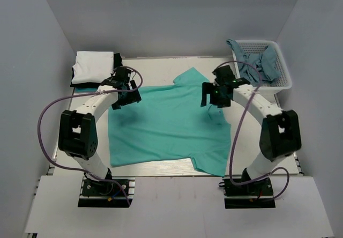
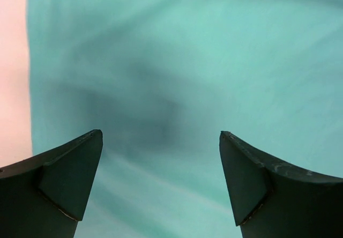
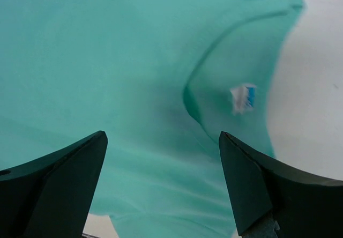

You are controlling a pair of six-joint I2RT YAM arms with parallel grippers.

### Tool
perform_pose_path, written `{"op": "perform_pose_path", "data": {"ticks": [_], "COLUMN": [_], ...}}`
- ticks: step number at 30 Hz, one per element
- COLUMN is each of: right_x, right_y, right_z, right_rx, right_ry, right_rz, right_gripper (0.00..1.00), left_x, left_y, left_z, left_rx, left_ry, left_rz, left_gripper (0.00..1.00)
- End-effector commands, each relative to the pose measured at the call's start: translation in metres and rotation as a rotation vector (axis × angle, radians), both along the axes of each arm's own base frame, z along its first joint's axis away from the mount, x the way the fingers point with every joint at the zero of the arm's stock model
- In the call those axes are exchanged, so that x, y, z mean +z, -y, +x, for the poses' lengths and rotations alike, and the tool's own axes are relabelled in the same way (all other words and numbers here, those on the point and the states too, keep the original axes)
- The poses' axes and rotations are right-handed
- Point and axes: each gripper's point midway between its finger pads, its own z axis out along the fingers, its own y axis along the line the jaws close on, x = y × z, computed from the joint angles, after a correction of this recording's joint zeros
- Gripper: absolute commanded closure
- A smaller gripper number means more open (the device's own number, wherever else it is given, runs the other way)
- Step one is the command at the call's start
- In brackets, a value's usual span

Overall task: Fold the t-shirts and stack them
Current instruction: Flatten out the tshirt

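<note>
A turquoise-green t-shirt (image 1: 166, 125) lies spread flat in the middle of the table. It fills the left wrist view (image 2: 214, 61) and the right wrist view (image 3: 107, 61), where its neck label (image 3: 243, 97) shows by the collar. My left gripper (image 1: 124, 96) is open and empty, above the shirt's left upper edge. My right gripper (image 1: 211, 96) is open and empty, above the shirt's collar end. A stack of folded shirts, white (image 1: 92, 66) on top of black (image 1: 116, 61) with a teal one (image 1: 81, 89) at the bottom, sits at the far left.
A white lattice basket (image 1: 278, 66) at the far right holds a crumpled grey-blue shirt (image 1: 257, 64). Bare table surface (image 1: 155, 66) lies behind the spread shirt. Grey walls enclose the table on three sides.
</note>
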Motion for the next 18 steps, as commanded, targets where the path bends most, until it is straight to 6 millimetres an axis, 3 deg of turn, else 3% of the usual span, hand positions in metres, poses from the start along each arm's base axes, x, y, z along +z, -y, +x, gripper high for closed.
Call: {"op": "perform_pose_path", "data": {"ticks": [1,2,4,5,7,8,9,10,12,13,16,18], "right_x": [-0.017,-0.012,-0.033,-0.029,-0.056,-0.056,-0.080,-0.081,-0.095,-0.100,-0.113,-0.118], "right_y": [-0.030,-0.034,-0.033,-0.027,-0.021,-0.021,-0.018,-0.014,-0.009,-0.001,0.030,0.039], "right_z": [0.022,0.033,0.041,0.055,0.061,0.067,0.064,0.069,0.075,0.076,0.084,0.092], "right_rx": [0.053,0.047,0.027,-0.026,-0.058,-0.074,-0.081,-0.107,-0.152,-0.181,-0.284,-0.312], "right_ry": [-0.012,0.011,-0.017,0.016,-0.053,-0.051,-0.112,-0.107,-0.137,-0.151,-0.191,-0.205], "right_rz": [0.040,0.046,0.001,-0.037,-0.080,-0.085,-0.117,-0.146,-0.167,-0.182,-0.220,-0.230], "right_gripper": [0.10,0.10,0.10,0.10,0.10,0.10,0.10,0.10,0.10,0.10,0.10,0.10], "left_x": [-0.005,-0.011,-0.018,-0.030,-0.032,-0.037,-0.040,-0.042,-0.040,-0.054,-0.064,-0.078], "left_y": [-0.017,-0.020,-0.023,-0.026,-0.023,-0.025,-0.024,-0.027,-0.017,-0.019,0.008,0.017], "left_z": [0.017,0.022,0.033,0.037,0.052,0.064,0.069,0.075,0.089,0.093,0.109,0.119], "left_rx": [0.049,0.080,0.104,0.114,0.123,0.133,0.133,0.141,0.093,0.097,0.000,-0.025], "left_ry": [-0.009,-0.020,-0.021,-0.042,-0.027,-0.027,-0.030,-0.025,-0.005,-0.028,-0.035,-0.040], "left_rz": [0.062,0.053,0.048,0.053,0.045,0.045,0.046,0.063,0.095,0.113,0.038,0.030], "left_gripper": [0.00,0.00,0.00,0.00,0.00,0.00,0.00,0.00,0.00,0.00,0.00,0.00]}}
